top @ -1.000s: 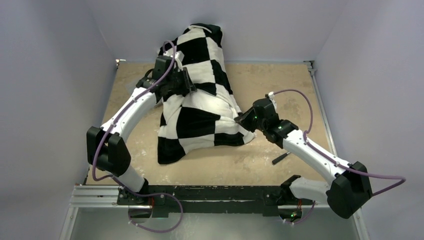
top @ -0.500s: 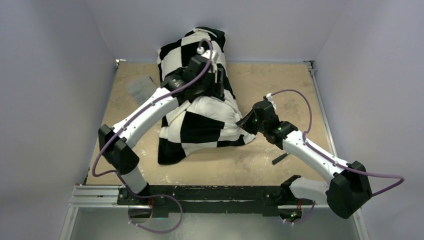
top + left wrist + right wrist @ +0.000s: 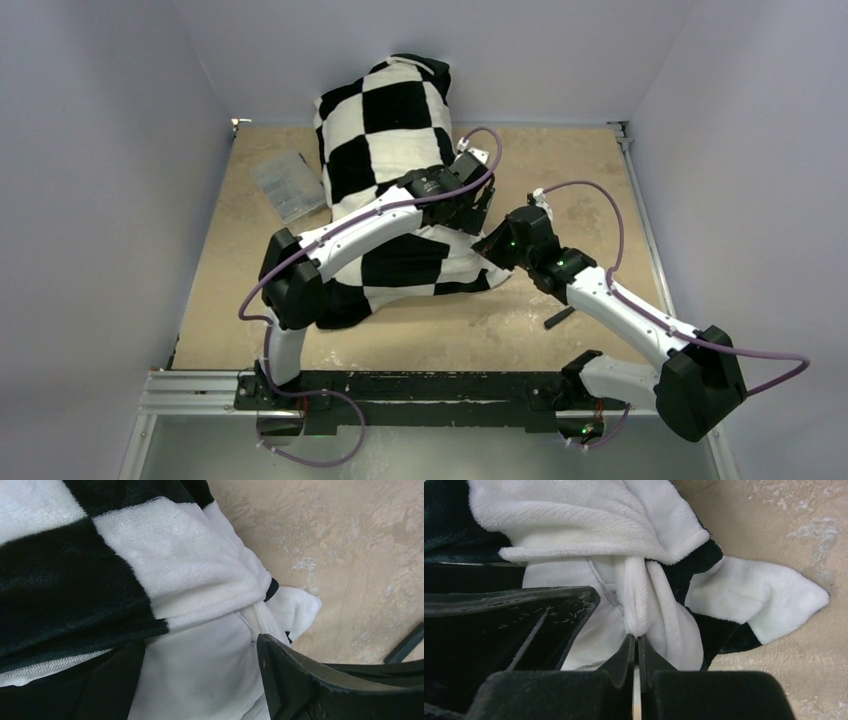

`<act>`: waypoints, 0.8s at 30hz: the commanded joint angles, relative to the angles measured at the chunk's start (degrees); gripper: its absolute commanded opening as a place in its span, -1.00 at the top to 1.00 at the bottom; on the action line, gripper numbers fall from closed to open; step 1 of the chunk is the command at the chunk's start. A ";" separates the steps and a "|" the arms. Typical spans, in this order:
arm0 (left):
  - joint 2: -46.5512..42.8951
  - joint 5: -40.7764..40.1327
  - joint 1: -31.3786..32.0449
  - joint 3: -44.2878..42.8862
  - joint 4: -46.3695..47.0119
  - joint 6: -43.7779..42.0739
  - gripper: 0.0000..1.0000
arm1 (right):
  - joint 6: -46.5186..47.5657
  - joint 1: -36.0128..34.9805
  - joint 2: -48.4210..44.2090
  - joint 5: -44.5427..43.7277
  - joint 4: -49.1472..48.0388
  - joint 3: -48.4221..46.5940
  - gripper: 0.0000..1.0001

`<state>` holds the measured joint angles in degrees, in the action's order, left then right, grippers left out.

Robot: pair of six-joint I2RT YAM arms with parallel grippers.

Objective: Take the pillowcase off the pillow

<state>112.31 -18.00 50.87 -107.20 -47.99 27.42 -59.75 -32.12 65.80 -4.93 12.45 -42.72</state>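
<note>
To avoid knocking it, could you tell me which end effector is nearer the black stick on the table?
Right. The right end effector sits beyond and left of the black stick; the left end effector is farther back.

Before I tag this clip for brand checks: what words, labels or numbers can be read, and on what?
None can be read.
The pillowcase shows only black and white squares.
The clear plastic item on the table is too small to tell any print.

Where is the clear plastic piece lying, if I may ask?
Top view: the clear plastic piece lies far left on the table, just left of the pillowcase.
</note>
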 commanded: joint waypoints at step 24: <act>-6.75 -7.30 -2.23 6.87 4.03 0.95 1.00 | 1.39 -0.06 -5.30 4.77 -6.43 7.12 1.00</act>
<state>111.04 -22.72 52.38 -99.39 -45.28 27.97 -59.51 -32.14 62.54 -2.09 6.94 -37.39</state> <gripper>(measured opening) 0.043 0.008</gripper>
